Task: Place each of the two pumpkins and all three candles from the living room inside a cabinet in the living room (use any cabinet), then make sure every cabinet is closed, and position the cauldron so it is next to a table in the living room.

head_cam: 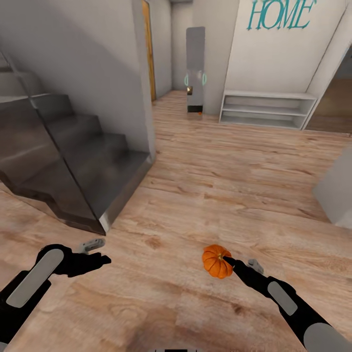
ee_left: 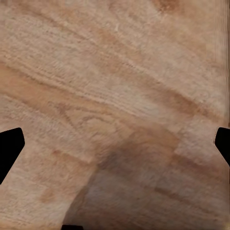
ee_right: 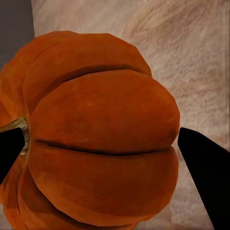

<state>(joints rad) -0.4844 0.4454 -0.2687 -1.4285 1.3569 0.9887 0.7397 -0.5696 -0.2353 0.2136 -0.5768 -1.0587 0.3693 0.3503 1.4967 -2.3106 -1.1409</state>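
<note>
My right gripper is shut on a small orange pumpkin, held low above the wooden floor at the lower middle of the head view. Up close in the right wrist view, the pumpkin sits between the two black fingers, its stem beside one fingertip. My left gripper hangs at the lower left, open with nothing in it. In the left wrist view its fingertips stand wide apart over bare floor. The candles, cabinet, cauldron and table are out of view.
A dark staircase and a white wall corner stand to the left. A low white open shelf and a tall mirror panel stand against the far wall. A pale block juts in at the right. Wooden floor stretches ahead.
</note>
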